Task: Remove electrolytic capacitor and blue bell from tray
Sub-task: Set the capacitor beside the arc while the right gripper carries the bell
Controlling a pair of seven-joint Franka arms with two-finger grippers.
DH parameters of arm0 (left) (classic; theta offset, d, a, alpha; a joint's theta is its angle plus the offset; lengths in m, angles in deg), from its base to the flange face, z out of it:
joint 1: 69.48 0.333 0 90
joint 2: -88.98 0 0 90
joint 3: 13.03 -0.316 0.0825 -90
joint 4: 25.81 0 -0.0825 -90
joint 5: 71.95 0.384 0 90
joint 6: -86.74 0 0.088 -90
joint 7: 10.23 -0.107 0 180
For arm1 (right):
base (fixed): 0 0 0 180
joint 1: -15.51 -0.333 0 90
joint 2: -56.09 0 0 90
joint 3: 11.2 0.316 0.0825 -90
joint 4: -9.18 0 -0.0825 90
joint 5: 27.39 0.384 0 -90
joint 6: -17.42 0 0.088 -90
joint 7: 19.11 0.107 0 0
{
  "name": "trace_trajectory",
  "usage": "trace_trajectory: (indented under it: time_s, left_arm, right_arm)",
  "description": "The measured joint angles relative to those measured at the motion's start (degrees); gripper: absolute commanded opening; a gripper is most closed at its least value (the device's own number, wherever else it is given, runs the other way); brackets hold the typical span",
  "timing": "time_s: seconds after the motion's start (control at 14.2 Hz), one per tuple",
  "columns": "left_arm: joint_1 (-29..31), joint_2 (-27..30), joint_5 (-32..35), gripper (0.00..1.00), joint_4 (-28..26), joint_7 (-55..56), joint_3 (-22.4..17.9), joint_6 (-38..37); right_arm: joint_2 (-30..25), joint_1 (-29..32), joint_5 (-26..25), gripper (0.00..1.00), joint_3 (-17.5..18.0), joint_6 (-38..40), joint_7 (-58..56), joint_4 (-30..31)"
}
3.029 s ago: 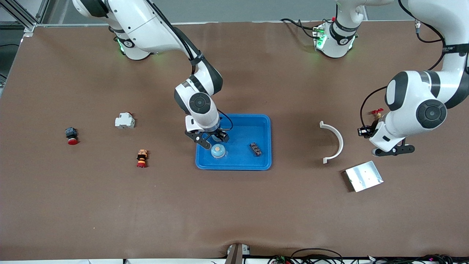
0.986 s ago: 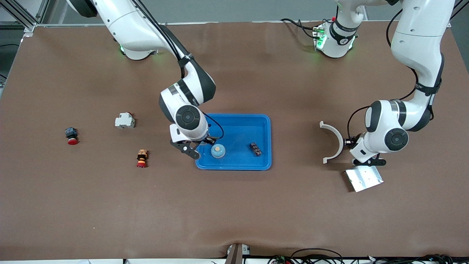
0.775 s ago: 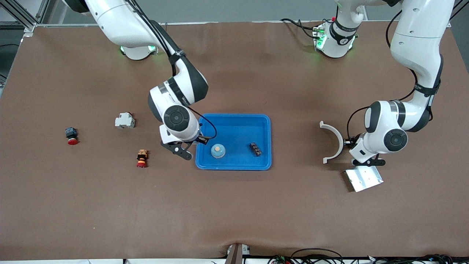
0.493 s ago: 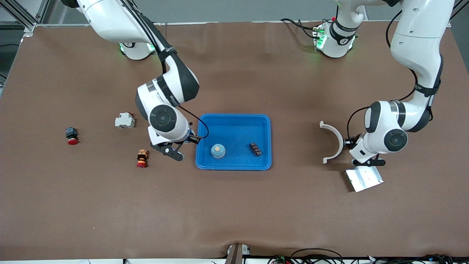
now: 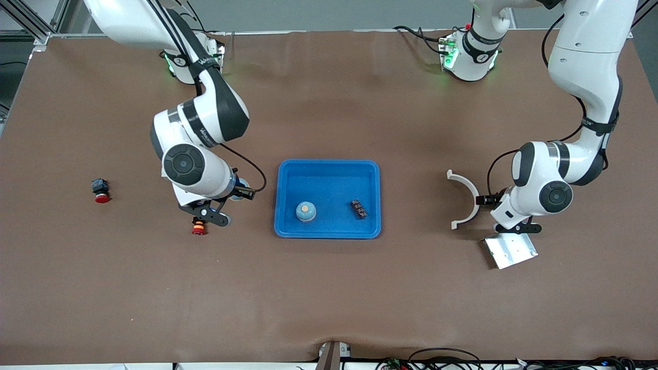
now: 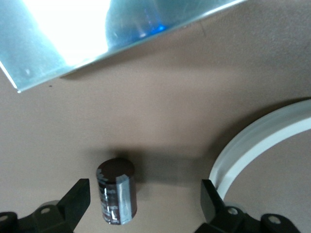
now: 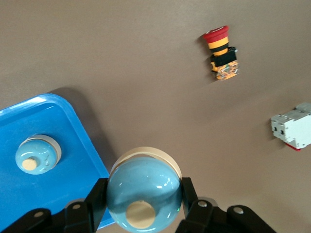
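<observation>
1. Brown table [image 5: 329, 288] surface is seen in all views; both arms are reached out over it.
2. Capacitor [image 6: 115, 191]: stood on end on the table, dark body with a grey stripe. It is placed between the white curved piece [image 6: 262, 145] and the metal plate [image 6: 97, 34], toward the left arm's end of the table.
3. Left gripper [image 6: 143, 204]: positioned low over the capacitor, fingers spread wide on either side of it. One finger touches the white curved piece and nothing is gripped.
4. Bell [image 7: 143, 184]: blue dome, clamped between the fingers of the right gripper [image 7: 143, 194]. It is held over bare table between the blue tray [image 5: 329, 163] and the red and yellow button [image 7: 221, 53].
5. Second bell [image 5: 306, 211]: seated inside the tray, at the end toward the right arm. A small dark part [image 5: 359, 208] is laid in the same tray, apart from it.
6. White breaker [image 7: 294, 130]: set on the table near the red and yellow button, hidden by the right arm in the front view.
7. Black and red button [image 5: 100, 190]: located well apart, toward the right arm's end of the table.
</observation>
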Motion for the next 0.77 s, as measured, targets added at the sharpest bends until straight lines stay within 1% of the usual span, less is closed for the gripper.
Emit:
trace_trajectory:
  time_s: [0.28, 0.42, 0.56, 0.7, 0.77]
  left_arm:
    - [0.6, 0.2, 0.0, 1.0, 0.7, -0.2, 0.0, -0.2]
    - [0.8, 0.9, 0.0, 1.0, 1.3, -0.8, 0.0, -1.7]
    - [0.8, 2.9, 0.0, 1.0, 2.6, -0.9, 0.0, -6.5]
    - [0.8, 5.9, -0.1, 1.0, 5.8, -0.9, 0.3, -14.7]
    - [0.7, 7.3, -0.5, 1.0, 8.4, -0.7, 0.9, -19.9]
  right_arm:
    - [-2.3, 1.5, -0.1, 0.0, 0.0, 0.0, -3.5, 2.7]
    - [-3.5, 2.5, -0.3, 0.0, -0.1, -0.1, -5.7, 4.5]
    - [-4.8, 4.3, -0.4, 0.0, -0.1, -0.2, -9.0, 6.1]
    - [-6.5, 6.1, -0.4, 0.0, -0.1, -1.6, -12.3, 8.7]
    - [-7.9, 7.0, -0.4, 0.0, -0.2, -3.5, -14.2, 11.1]
